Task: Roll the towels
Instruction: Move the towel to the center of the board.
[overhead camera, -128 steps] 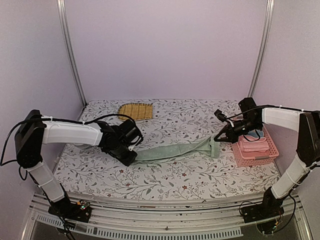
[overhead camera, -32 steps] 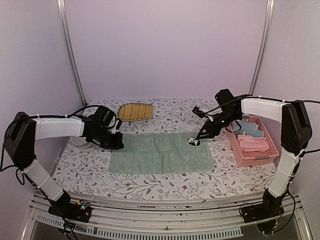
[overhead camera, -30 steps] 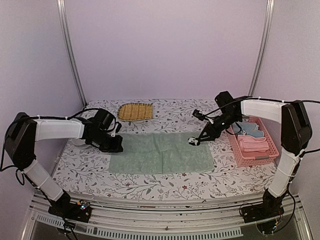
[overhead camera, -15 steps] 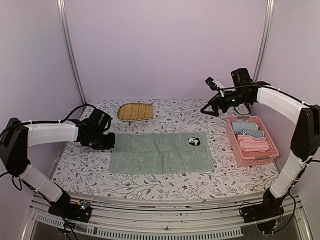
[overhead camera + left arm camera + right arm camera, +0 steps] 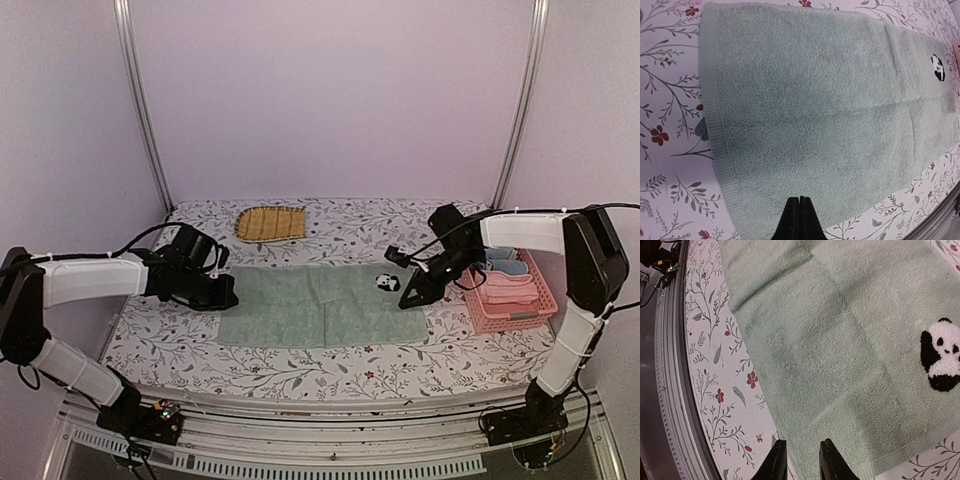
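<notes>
1. The green towel (image 5: 322, 305) is lying flat; rolling it well probably means lifting one short edge evenly and keeping the tube straight.
2. At the green towel's left end, the left gripper (image 5: 798, 220) is hanging with its fingers pressed together, holding nothing.
3. At its right end, the right gripper (image 5: 802, 460) is hovering, fingers slightly apart, nothing between them.
4. Right of it, the pink towel (image 5: 508, 288) and the blue towel (image 5: 503, 262) are sitting in the basket (image 5: 545, 300).
</notes>
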### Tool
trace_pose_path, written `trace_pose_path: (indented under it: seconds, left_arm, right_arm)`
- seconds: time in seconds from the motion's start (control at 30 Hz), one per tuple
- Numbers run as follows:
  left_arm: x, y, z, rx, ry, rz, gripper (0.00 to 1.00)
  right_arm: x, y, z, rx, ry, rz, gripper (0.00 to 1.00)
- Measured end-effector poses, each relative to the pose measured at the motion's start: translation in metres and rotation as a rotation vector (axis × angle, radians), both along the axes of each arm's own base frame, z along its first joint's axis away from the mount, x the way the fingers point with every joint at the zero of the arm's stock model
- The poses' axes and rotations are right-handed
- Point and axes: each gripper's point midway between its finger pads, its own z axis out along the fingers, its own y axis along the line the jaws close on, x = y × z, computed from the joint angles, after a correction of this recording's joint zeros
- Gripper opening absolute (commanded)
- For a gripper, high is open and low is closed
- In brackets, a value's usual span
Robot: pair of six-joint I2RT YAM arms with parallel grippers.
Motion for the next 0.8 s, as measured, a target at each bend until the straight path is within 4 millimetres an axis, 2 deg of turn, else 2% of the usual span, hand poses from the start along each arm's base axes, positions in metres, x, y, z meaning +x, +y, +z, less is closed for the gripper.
trace_pose_path:
  seconds: [0.13, 0.27, 0.43, 0.63, 0.8]
  left_arm:
    - [-0.015, 0.0, -0.014, 0.006, 0.081, 0.016, 0.0]
    - [-0.033, 0.007, -0.038, 0.038, 0.18, 0.038, 0.0]
    - [-0.056, 0.018, -0.064, 0.085, 0.282, 0.059, 0.0]
    - [-0.061, 0.019, -0.066, 0.066, 0.29, 0.095, 0.0]
    - [-0.073, 0.02, -0.066, 0.058, 0.306, 0.11, 0.0]
  right_arm:
    - [-0.016, -0.003, -0.018, -0.055, 0.02, 0.03, 0.23]
    - [-0.026, -0.009, -0.035, -0.113, 0.029, 0.04, 0.21]
    - [-0.038, -0.026, -0.068, -0.212, 0.065, 0.031, 0.2]
    - [-0.036, -0.027, -0.072, -0.224, 0.065, 0.012, 0.15]
    - [-0.038, -0.028, -0.073, -0.232, 0.055, 0.01, 0.14]
